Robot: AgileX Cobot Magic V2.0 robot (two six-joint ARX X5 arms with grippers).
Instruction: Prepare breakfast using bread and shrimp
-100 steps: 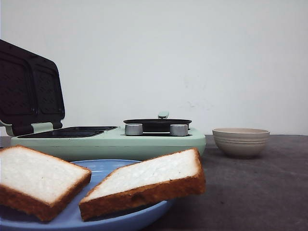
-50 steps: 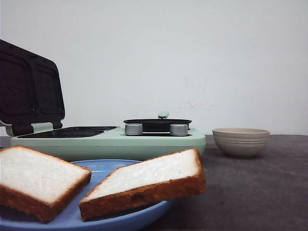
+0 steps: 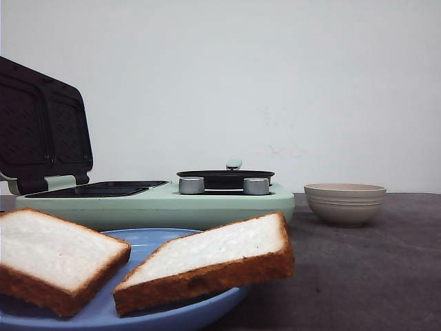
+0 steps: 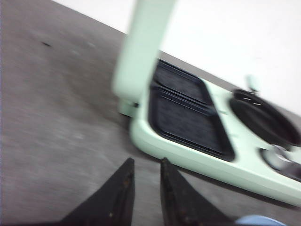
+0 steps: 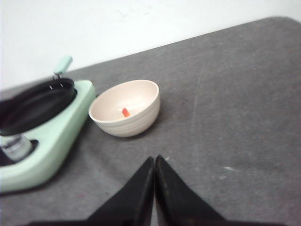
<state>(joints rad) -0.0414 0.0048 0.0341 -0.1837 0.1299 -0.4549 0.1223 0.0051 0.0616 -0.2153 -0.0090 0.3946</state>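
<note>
Two slices of bread lie on a blue plate (image 3: 145, 238) at the front: one at the left (image 3: 48, 255), the other (image 3: 213, 252) leaning over the plate's right rim. A small orange shrimp piece (image 5: 125, 112) lies inside the beige bowl (image 5: 129, 126). My left gripper (image 4: 146, 162) hovers over the grey table just in front of the mint breakfast maker (image 4: 197, 157), fingers a little apart with nothing between them. My right gripper (image 5: 154, 158) is shut and empty, over the table on the near side of the bowl. Neither gripper shows in the front view.
The breakfast maker (image 3: 207, 203) stands behind the plate with its lid (image 3: 41, 127) raised, its dark sandwich plates (image 4: 186, 113) exposed and a black pan (image 3: 224, 177) on its right half. The bowl (image 3: 344, 202) sits to its right. The left wrist view is blurred.
</note>
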